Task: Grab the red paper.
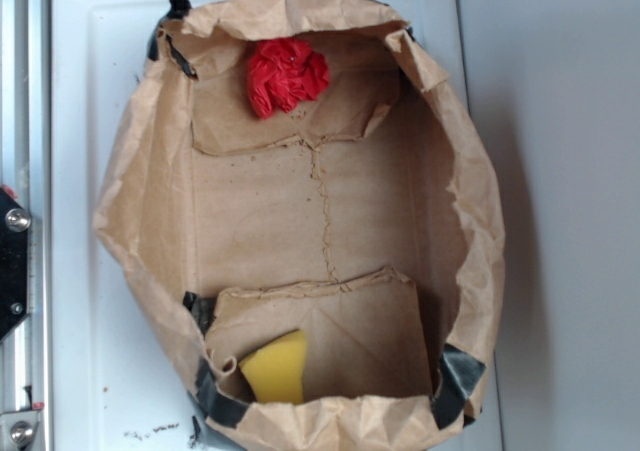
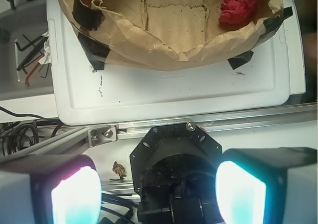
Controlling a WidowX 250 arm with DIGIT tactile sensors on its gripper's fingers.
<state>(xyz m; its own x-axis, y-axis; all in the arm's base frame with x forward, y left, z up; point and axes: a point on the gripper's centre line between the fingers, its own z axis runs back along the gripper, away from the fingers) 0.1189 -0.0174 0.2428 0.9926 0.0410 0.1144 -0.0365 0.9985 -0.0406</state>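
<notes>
The red paper (image 1: 287,75) is a crumpled bright red wad lying on the floor of a big brown paper bag (image 1: 150,201), at the bag's far end in the exterior view. The wrist view shows the same red paper (image 2: 239,4) at the top right, inside the brown bag (image 2: 164,52). My gripper (image 2: 159,194) is open, its two glowing pads (image 2: 75,196) wide apart with nothing between them. It hangs over the robot's black base, well short of the bag. The gripper does not appear in the exterior view.
A yellow sponge-like block (image 1: 277,367) lies at the bag's near end. The bag rests on a white tray (image 1: 90,91), with black tape (image 2: 92,49) at its corners. An aluminium rail (image 2: 198,122) runs along the tray's edge; cables and tools (image 2: 27,55) lie at the left.
</notes>
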